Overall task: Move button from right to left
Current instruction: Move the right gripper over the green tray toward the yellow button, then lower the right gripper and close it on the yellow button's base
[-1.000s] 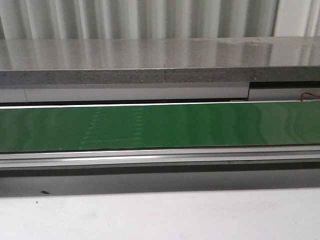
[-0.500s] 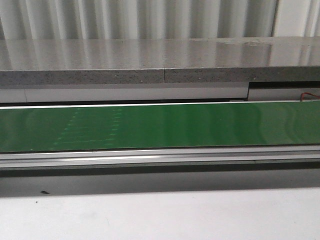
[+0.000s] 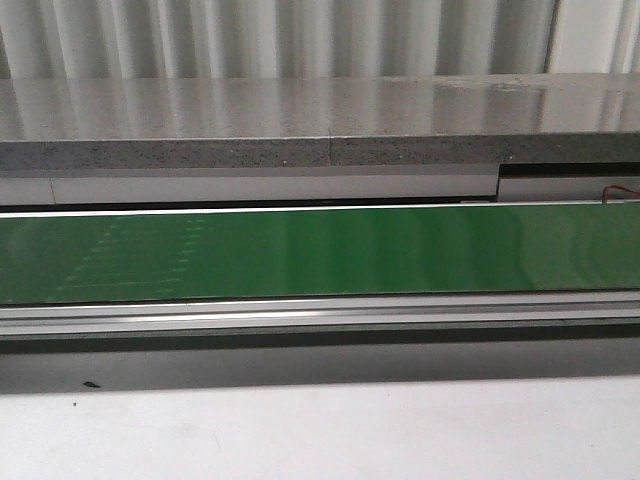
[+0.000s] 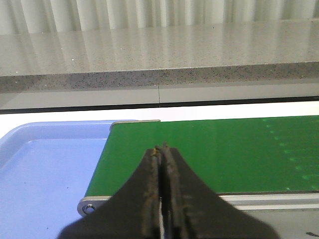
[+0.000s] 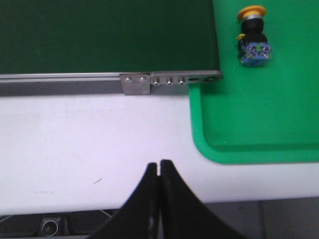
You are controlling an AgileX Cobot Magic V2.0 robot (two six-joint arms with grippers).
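Observation:
The button (image 5: pixel 252 36), with a yellow-orange cap, black collar and blue-grey block, lies on its side in a green tray (image 5: pixel 259 119), seen only in the right wrist view. My right gripper (image 5: pixel 159 163) is shut and empty over the white table, well short of the tray. My left gripper (image 4: pixel 163 148) is shut and empty above the left end of the green belt (image 4: pixel 219 149). Neither gripper shows in the front view, where the belt (image 3: pixel 320 250) is bare.
A blue tray (image 4: pixel 45 169) lies beside the belt's left end. The belt's right end and its metal bracket (image 5: pixel 137 83) border the green tray. A grey stone counter (image 3: pixel 320 120) runs behind the belt. White table (image 3: pixel 320 430) lies in front.
The faint pale marks on the belt have shifted to the left in the front view, so the belt is running leftward. Only my right arm is moving.

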